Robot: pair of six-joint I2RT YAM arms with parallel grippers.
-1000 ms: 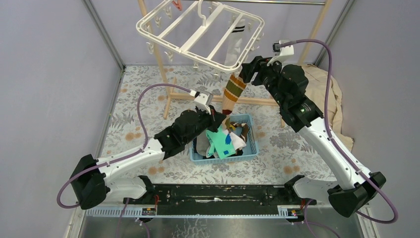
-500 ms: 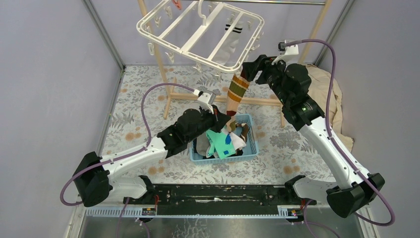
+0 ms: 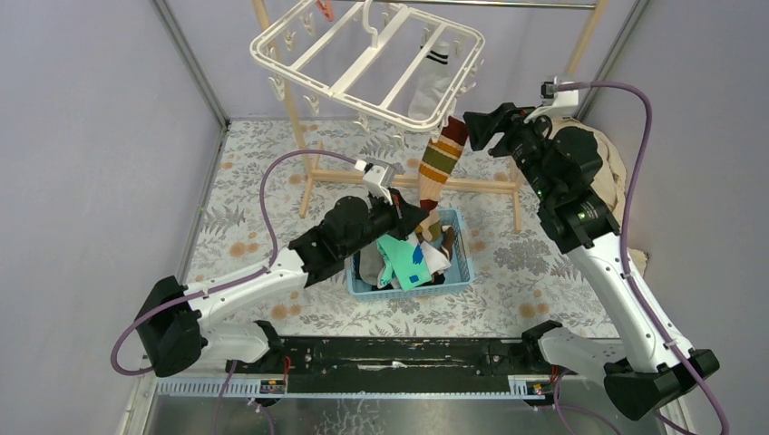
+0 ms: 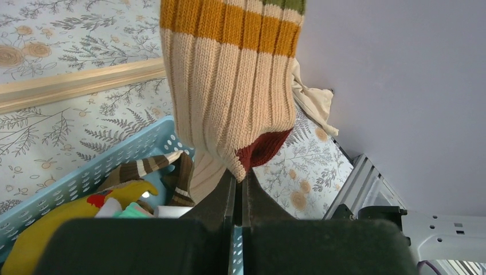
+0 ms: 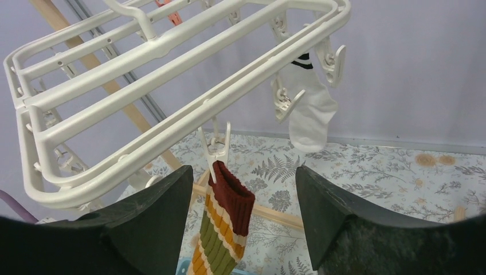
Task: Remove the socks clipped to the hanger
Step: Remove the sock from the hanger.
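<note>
Sock (image 3: 438, 163) striped cream, orange, maroon, clipped to hanger (image 3: 363, 62), left hand (image 4: 239, 177) pinching heel, right hand (image 5: 243, 175) wide.

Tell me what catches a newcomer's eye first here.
A long striped sock hangs from a clip on the white hanger, stretched down to the left gripper, which pinches its heel above the blue basket. The right gripper stands open beside that clip, and a white sock hangs farther along the frame.
</note>
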